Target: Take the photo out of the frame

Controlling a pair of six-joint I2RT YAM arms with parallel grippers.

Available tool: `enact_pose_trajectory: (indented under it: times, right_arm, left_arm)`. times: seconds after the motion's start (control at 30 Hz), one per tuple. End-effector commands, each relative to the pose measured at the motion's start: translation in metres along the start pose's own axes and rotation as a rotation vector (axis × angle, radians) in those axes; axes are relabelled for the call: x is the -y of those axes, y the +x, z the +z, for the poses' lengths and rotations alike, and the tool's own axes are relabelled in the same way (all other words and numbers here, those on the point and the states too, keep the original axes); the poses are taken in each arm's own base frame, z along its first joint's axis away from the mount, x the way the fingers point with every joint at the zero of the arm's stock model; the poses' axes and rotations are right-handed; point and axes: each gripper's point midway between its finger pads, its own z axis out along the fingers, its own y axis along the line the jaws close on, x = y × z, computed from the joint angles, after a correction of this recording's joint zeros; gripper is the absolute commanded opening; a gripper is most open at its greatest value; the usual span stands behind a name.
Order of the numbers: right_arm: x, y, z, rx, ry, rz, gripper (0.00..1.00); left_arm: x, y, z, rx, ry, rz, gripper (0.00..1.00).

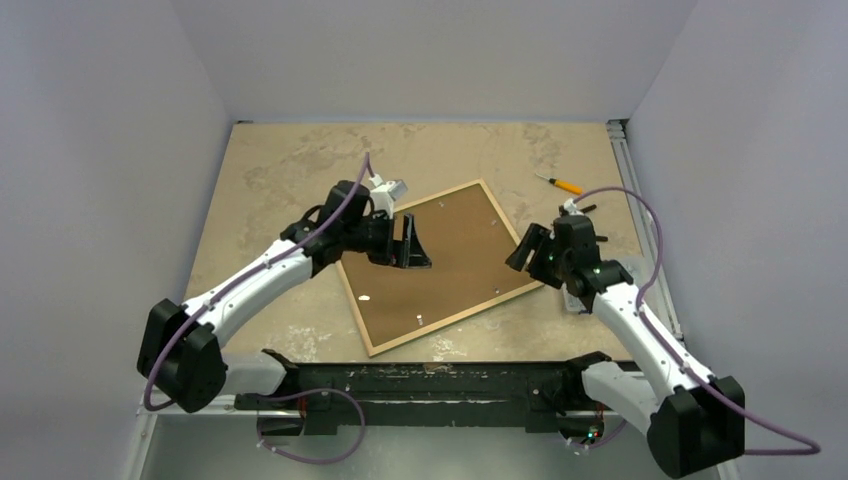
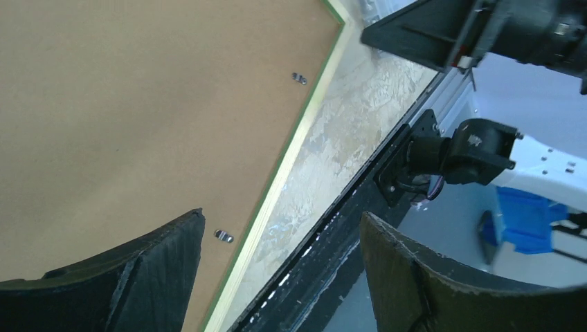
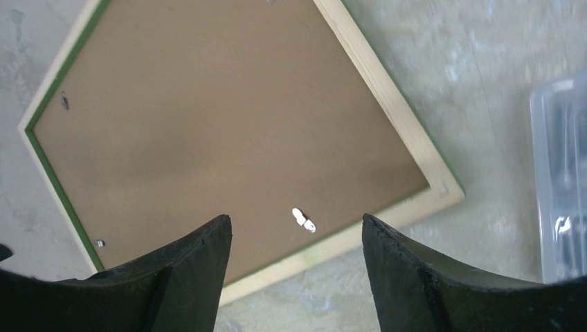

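Observation:
The frame (image 1: 455,318) lies face down, turned like a diamond, its light wood back edge (image 3: 387,117) and thin green rim showing. The photo's brown fibreboard back (image 1: 450,255) fills it, and its printed side is hidden. Small metal clips (image 2: 299,78) (image 3: 303,220) sit along the board's edges. My left gripper (image 1: 413,247) hovers open over the board's left part. In the left wrist view the left gripper (image 2: 282,214) holds nothing. My right gripper (image 1: 524,250) is open by the frame's right corner. In the right wrist view the right gripper (image 3: 295,218) stands above one clip.
An orange-handled tool (image 1: 560,184) lies at the back right of the table. A clear plastic box (image 3: 561,180) sits right of the frame, near my right arm. A metal rail (image 1: 640,220) runs along the table's right edge. White walls close in three sides.

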Motion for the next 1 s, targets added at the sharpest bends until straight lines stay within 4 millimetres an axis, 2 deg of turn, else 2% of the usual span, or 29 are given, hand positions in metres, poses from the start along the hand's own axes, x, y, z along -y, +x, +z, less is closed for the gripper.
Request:
enact_pose_trajectory:
  times: [0.0,0.1,0.23,0.27,0.43,0.57,0.73,0.97]
  right_arm:
    - [0.011,0.027,-0.001,-0.024,0.012,0.186,0.66]
    - [0.047,0.031,0.001,-0.017,0.225,0.25,0.67]
    - [0.067,0.059,0.013,-0.129,0.364,0.342,0.58]
    - [0.068,0.064,0.017,-0.158,0.373,0.339,0.49]
    - [0.076,0.073,0.032,-0.225,0.436,0.315,0.39]
    - [0.08,0.071,0.031,-0.185,0.443,0.333,0.38]
    - [0.069,0.059,0.028,-0.11,0.371,0.39,0.39]
    - [0.066,0.058,0.037,-0.125,0.367,0.384,0.38]
  left_arm:
    - [0.026,-0.011,0.0,0.116,-0.039,0.198,0.79]
    - [0.043,-0.005,0.005,0.121,-0.07,0.29,0.78]
    - [0.051,0.003,0.012,0.123,-0.119,0.381,0.78]
    - [0.054,0.008,0.015,0.116,-0.127,0.405,0.78]
    - [0.057,0.02,0.032,0.073,-0.159,0.472,0.78]
    - [0.065,0.025,0.042,0.055,-0.157,0.526,0.78]
    - [0.066,0.026,0.051,0.051,-0.172,0.563,0.78]
    - [0.064,0.034,0.059,0.023,-0.178,0.587,0.78]
